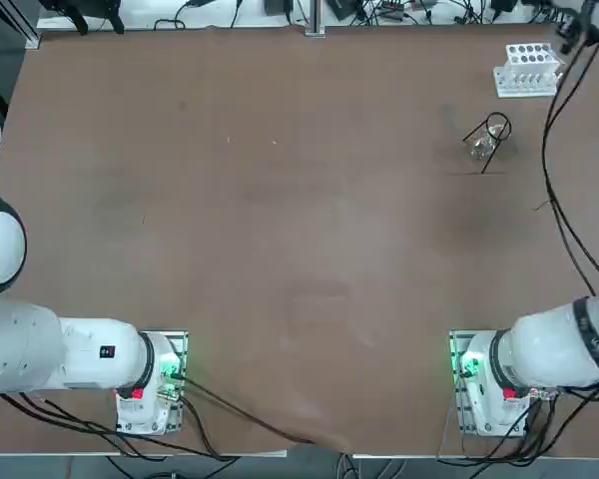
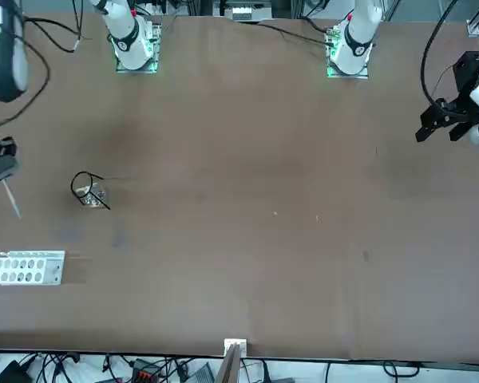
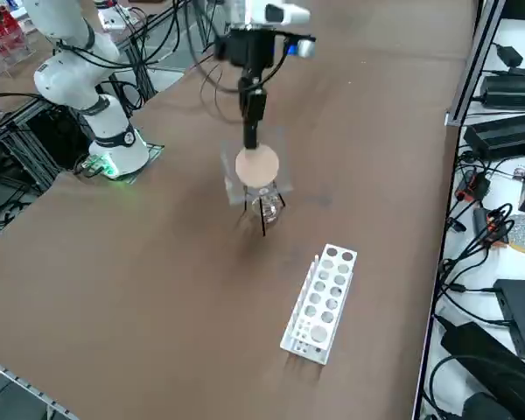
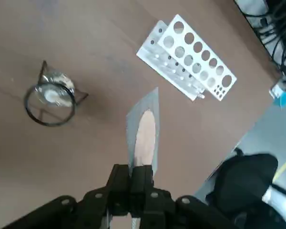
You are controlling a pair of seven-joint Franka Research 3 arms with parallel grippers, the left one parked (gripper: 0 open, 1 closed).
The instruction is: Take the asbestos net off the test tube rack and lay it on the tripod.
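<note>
Above the tripod, right gripper pinches the asbestos net's edge.

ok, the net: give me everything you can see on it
The net is a thin square of grey wire mesh with a round pale beige disc in the middle. It is off the rack and in the air, hanging on edge, pinched at one edge by the shut right gripper. In the side view it hangs in front of the tripod, whose ring is bare in the wrist view. Only the fingers touch it.
</note>
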